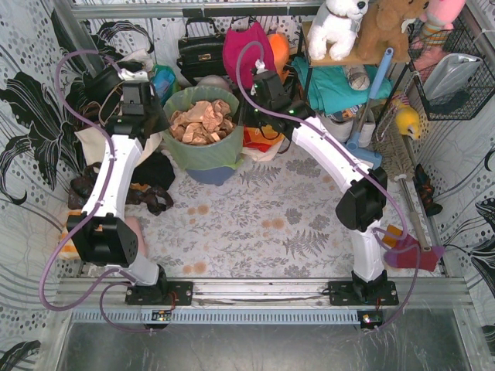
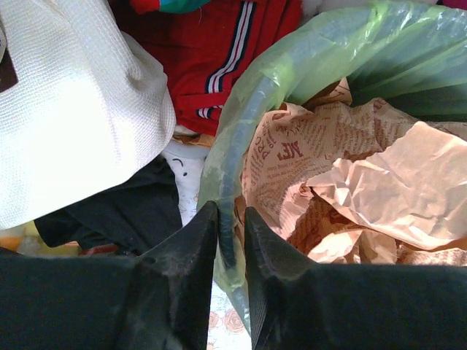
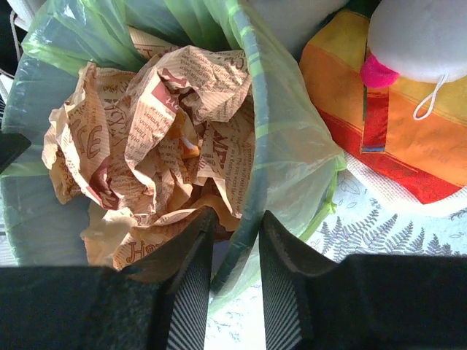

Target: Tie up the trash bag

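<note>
The trash bag point(image 1: 203, 151), thin light-green plastic, lines a round blue-grey bin point(image 1: 210, 175) at the back centre and is full of crumpled tan printed paper point(image 1: 201, 120). My left gripper point(image 1: 165, 121) is at the bag's left rim. In the left wrist view the left gripper point(image 2: 230, 213) is slightly open around the bag-covered rim point(image 2: 248, 102). My right gripper point(image 1: 246, 114) is at the right rim. In the right wrist view the right gripper point(image 3: 238, 216) is open and straddles the bag's rim point(image 3: 292, 146), one finger inside by the paper point(image 3: 160, 117).
A white canvas tote point(image 2: 73, 109) and red garment point(image 2: 219, 51) lie left of the bin. An orange striped item point(image 3: 394, 138) sits to its right. A black handbag point(image 1: 201, 50), plush toys point(image 1: 338, 23), a blue broom point(image 1: 370, 100) and a wire basket point(image 1: 452, 77) crowd the back.
</note>
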You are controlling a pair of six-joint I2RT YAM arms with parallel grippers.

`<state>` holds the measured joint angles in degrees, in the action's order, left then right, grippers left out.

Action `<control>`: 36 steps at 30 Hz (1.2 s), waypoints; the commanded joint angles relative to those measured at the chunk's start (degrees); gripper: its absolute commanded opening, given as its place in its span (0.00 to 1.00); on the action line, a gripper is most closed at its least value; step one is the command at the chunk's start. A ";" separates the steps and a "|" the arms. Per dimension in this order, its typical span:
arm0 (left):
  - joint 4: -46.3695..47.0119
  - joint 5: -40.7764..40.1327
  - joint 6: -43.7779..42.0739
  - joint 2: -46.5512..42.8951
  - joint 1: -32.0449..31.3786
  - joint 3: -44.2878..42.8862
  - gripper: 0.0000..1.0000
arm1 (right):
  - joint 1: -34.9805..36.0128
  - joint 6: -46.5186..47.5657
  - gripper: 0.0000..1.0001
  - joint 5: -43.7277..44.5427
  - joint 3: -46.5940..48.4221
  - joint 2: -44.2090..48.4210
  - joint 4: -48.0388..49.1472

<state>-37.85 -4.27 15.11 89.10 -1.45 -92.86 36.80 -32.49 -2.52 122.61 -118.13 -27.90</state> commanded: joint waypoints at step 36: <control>-14.83 -1.82 3.40 -7.96 -24.38 -6.53 0.00 | 0.38 4.10 0.00 8.34 -5.25 21.13 -22.11</control>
<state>-49.82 -11.25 17.41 85.43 -18.50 -98.56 36.03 -30.35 6.46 119.85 -105.89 -50.63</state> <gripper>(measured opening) 0.048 0.137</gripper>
